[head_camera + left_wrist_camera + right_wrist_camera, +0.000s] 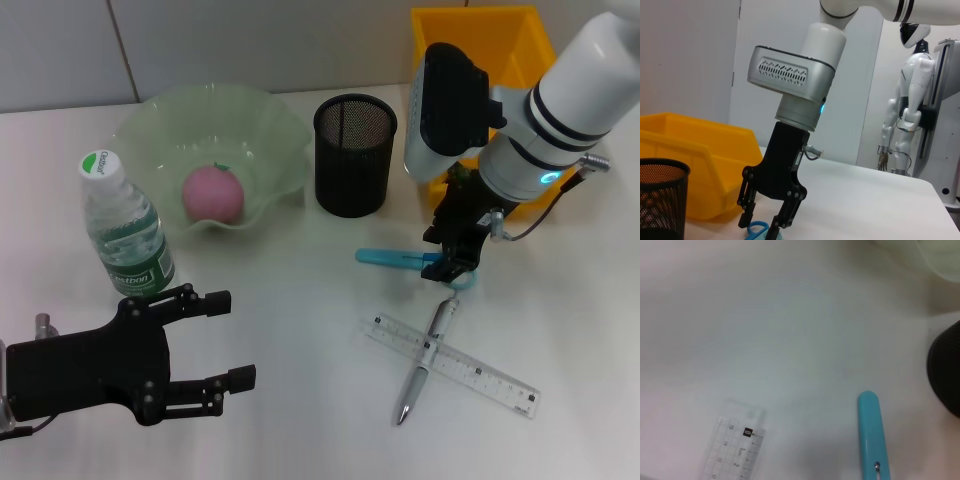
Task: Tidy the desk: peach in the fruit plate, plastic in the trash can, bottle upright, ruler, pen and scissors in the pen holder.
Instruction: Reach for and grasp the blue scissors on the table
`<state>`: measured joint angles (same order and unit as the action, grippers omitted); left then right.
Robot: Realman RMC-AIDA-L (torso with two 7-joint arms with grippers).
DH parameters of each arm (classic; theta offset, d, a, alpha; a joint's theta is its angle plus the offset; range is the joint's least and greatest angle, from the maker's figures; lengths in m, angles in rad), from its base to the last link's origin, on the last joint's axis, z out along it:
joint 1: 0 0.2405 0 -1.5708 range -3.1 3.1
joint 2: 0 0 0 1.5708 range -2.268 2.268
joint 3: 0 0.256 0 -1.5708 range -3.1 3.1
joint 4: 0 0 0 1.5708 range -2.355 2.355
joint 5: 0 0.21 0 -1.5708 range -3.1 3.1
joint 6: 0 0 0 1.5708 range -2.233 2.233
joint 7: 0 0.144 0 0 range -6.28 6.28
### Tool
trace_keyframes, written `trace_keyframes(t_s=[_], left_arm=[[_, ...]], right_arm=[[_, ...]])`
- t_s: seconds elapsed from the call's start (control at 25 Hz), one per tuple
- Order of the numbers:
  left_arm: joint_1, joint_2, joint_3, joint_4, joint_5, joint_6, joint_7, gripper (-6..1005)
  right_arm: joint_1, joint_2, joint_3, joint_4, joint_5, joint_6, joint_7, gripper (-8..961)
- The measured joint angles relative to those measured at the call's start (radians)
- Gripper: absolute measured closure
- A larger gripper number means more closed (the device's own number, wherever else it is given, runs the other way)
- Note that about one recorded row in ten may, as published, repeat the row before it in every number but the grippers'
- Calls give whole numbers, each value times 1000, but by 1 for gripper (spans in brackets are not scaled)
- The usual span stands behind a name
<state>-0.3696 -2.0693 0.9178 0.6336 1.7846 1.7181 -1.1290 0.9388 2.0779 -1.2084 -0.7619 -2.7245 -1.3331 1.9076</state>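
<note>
A pink peach (212, 192) lies in the pale green fruit plate (270, 130). The bottle (125, 225) stands upright to the plate's left. Blue scissors (395, 258) lie flat in front of the black mesh pen holder (355, 155). My right gripper (452, 268) is down at their handle end, open, a finger on each side of the handle (754, 231). A clear ruler (455, 364) lies nearer me with a silver pen (428, 355) across it. My left gripper (232, 338) rests open at the near left. Some plastic is in view.
A yellow bin (480, 55) stands at the back right behind the right arm. The right wrist view shows the scissors' blue blade cover (869, 430), a ruler end (737, 450) and the pen holder's side (946, 370).
</note>
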Motion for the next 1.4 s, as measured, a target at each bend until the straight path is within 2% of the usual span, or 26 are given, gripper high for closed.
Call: trace_keyframes(t_s=[0.84,1.4], left_arm=[[-2,2,-4,0,0,3,0,137],[-5,3,-4,0,-2,3,0,138]], right_arm=[[32,5,-26,78,6,74,3,531],[34,6,-27,92,6,97,-1,528]])
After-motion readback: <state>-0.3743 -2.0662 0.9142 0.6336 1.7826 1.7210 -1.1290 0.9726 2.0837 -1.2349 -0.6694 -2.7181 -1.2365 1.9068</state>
